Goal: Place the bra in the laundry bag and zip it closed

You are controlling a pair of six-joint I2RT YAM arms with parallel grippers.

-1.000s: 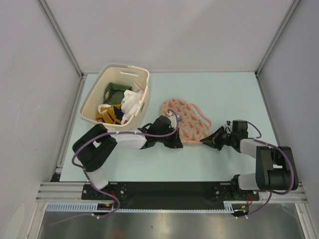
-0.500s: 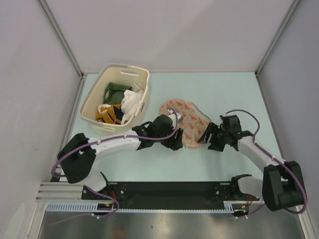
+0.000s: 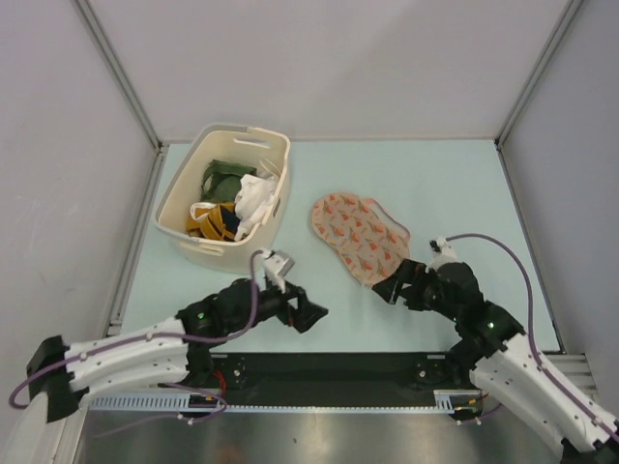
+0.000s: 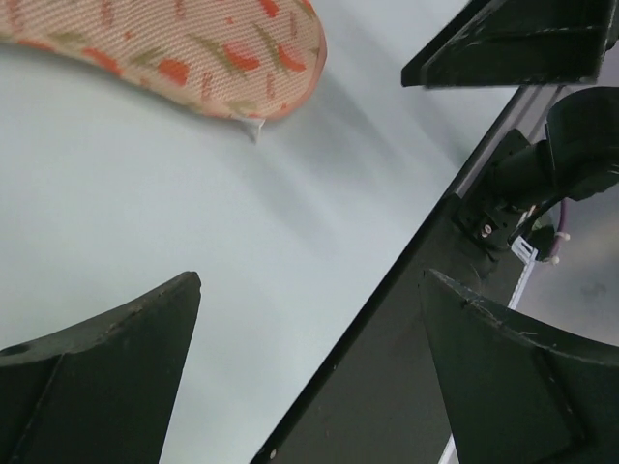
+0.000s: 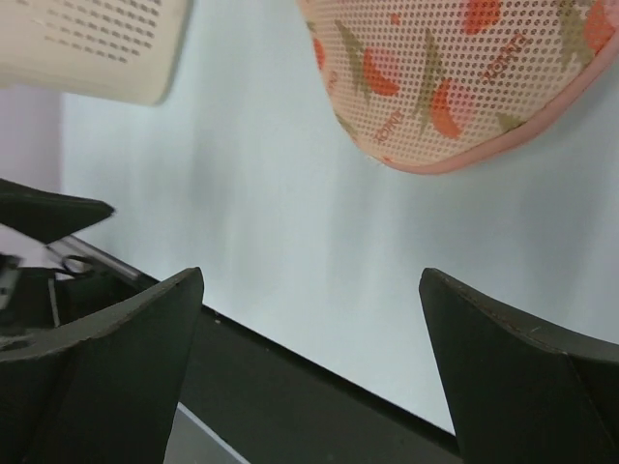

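Observation:
The laundry bag (image 3: 356, 237), a pale pink mesh pouch with orange-pink leaf print, lies flat on the table right of the basket. Its near end shows in the left wrist view (image 4: 193, 48) and in the right wrist view (image 5: 455, 77). The bra shows in no view. My left gripper (image 3: 308, 309) hovers near the front edge, left of and below the bag, open and empty (image 4: 309, 278). My right gripper (image 3: 392, 285) sits just off the bag's near right end, also open with nothing between its fingers (image 5: 311, 275).
A cream plastic basket (image 3: 184, 208) with green, yellow and white clothes stands at the back left; its wall shows in the right wrist view (image 5: 97, 43). The black base rail (image 3: 329, 367) runs along the near edge. Grey walls enclose the table.
Both grippers have opened and let go of the bag. Both arms have drawn back from it toward the near edge, the left one farthest.

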